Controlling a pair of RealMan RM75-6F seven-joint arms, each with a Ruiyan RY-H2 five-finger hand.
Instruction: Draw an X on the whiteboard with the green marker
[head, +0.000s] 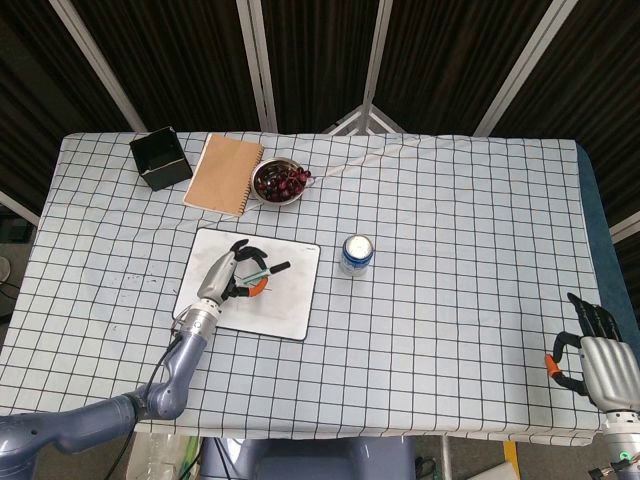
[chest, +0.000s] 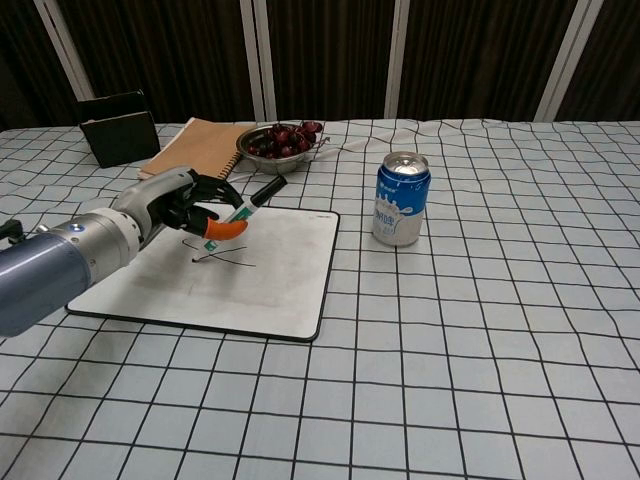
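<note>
A white whiteboard (head: 290, 305) (chest: 280, 290) lies on the checked tablecloth left of centre. My left hand (head: 226, 275) (chest: 175, 200) hovers over it and grips the green marker (head: 262, 271) (chest: 238, 211), which slants with its tip down toward the board's left part. Two dark strokes (chest: 222, 255) cross on the board just under the tip. My right hand (head: 592, 352) rests at the table's near right corner, fingers apart and holding nothing; the chest view does not show it.
A blue drink can (head: 355, 255) (chest: 400, 199) stands just right of the whiteboard. Behind the board are a metal bowl of dark fruit (head: 279, 182) (chest: 278, 142), a brown notebook (head: 223, 173) (chest: 190, 139) and a black box (head: 160, 157) (chest: 118, 128).
</note>
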